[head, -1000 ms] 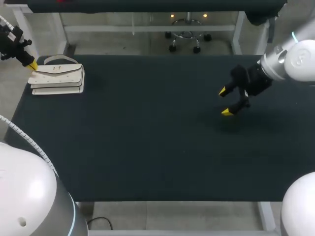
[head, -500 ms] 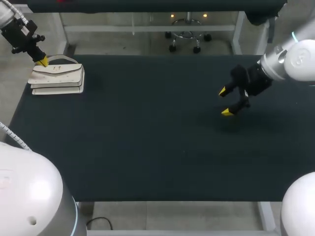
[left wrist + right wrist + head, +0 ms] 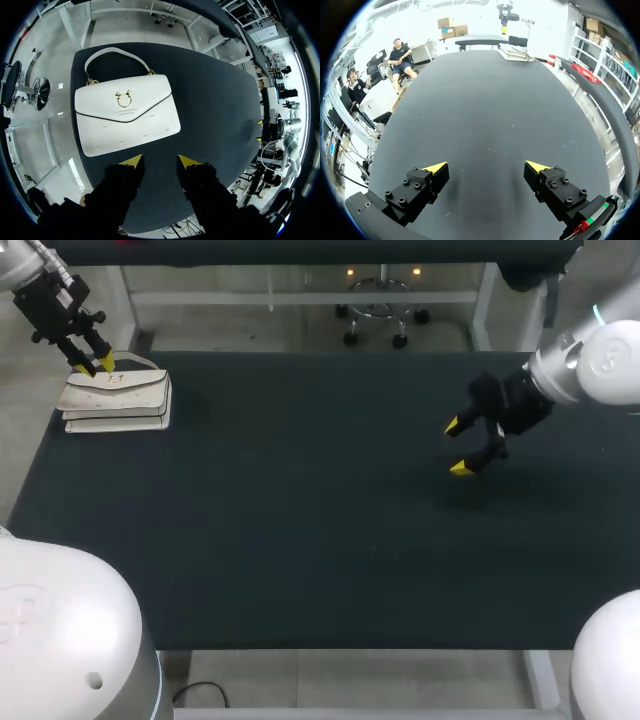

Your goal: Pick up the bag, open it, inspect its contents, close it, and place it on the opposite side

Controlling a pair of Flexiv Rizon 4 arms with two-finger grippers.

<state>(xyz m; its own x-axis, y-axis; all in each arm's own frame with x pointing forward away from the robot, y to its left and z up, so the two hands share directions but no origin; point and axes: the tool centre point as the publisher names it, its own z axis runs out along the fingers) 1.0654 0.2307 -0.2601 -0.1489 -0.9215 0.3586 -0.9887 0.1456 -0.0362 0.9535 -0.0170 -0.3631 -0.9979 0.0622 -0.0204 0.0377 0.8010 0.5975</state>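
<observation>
the bag (image 3: 117, 398) lies flat at the far left corner of the desk (image 3: 300, 530). it is white, with the flap shut, the gold clasp (image 3: 122, 98) facing up and the handle (image 3: 112, 52) lying toward the desk's far edge.

over the last second the left gripper (image 3: 96, 366) has swung in from beyond the desk's left edge. it now hangs over the bag, and in the head view its yellow tips show against the handle end. how high it hangs i can't say. from its own wrist view the fingers stand a little apart with nothing between them, and the bag lies ahead of them, apparently no longer touched.

the right gripper (image 3: 458, 447) hasn't budged. it sits over the right half of the desk, well apart from the bag, with its fingers spread wide and empty.

so the task looks to be near its end: the left arm has risen and is opening its gripper, and the bag has probably already been handled and shut again. next the arm probably needs to draw back, leaving the bag where it is.
</observation>
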